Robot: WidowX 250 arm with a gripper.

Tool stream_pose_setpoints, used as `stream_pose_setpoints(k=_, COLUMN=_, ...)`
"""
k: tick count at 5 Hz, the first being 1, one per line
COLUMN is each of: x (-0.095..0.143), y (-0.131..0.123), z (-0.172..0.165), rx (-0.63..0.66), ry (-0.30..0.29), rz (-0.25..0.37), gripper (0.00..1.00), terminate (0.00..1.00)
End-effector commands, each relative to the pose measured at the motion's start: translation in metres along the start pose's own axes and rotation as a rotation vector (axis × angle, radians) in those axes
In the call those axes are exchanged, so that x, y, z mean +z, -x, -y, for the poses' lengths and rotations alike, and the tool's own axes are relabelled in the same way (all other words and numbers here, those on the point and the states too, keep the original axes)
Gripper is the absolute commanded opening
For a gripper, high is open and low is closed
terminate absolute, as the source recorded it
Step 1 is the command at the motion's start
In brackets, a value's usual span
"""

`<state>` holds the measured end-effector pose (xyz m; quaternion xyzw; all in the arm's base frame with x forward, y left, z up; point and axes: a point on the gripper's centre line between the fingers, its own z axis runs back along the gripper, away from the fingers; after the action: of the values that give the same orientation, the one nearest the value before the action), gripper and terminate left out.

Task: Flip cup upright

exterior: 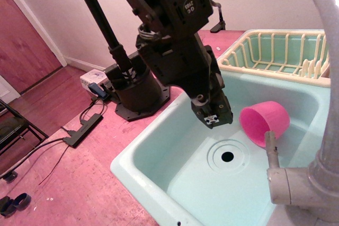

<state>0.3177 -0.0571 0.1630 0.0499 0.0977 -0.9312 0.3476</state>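
Tool point(213, 117) jaw state unclear — cup point(265, 121) handle hidden.

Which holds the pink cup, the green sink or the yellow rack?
The green sink: the cup lies on its side there. The rack sits behind.

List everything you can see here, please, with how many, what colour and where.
cup: one, bright pink, lying on its side in the sink, right of the drain
sink: one, pale turquoise, centre
drain: one, dark hole, sink floor
dish rack: one, cream over green, behind the sink
faucet: one, grey, right foreground
power strip: one, black, table top at left
arm base: one, black, left of the sink
hand: one, black, above the sink, left of the cup, holding nothing
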Motion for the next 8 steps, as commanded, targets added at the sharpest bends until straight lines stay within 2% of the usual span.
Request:
stream_pose_setpoints(k=1, x=0.000, y=0.000, z=0.000, rx=0.000, ry=0.000, rz=0.000, gripper=1.00, terminate=0.00)
stream_pose_setpoints(k=2, x=0.000, y=0.010, z=0.006, rx=-0.216, ry=0.021, rz=-0.038, gripper=1.00, terminate=0.00)
stream_pose_setpoints(k=3, x=-0.004, y=0.014, z=0.016, rx=-0.364, ry=0.045, rz=-0.062, gripper=1.00, terminate=0.00)
stream_pose_setpoints(k=4, x=-0.015, y=0.021, z=0.025, rx=-0.428, ry=0.053, rz=-0.102, gripper=1.00, terminate=0.00)
stream_pose_setpoints(k=5, x=-0.028, y=0.028, z=0.033, rx=-0.513, ry=0.074, rz=-0.117, gripper=1.00, terminate=0.00)
stream_pose_setpoints(k=6, x=-0.050, y=0.028, z=0.036, rx=-0.532, ry=0.073, rz=-0.126, gripper=1.00, terminate=0.00)
stream_pose_setpoints(k=7, x=-0.064, y=0.039, z=0.026, rx=-0.525, ry=0.056, rz=-0.157, gripper=1.00, terminate=0.00)
stream_pose_setpoints(k=8, x=-0.069, y=0.046, z=0.010, rx=-0.531, ry=0.047, rz=-0.175, gripper=1.00, terminate=0.00)
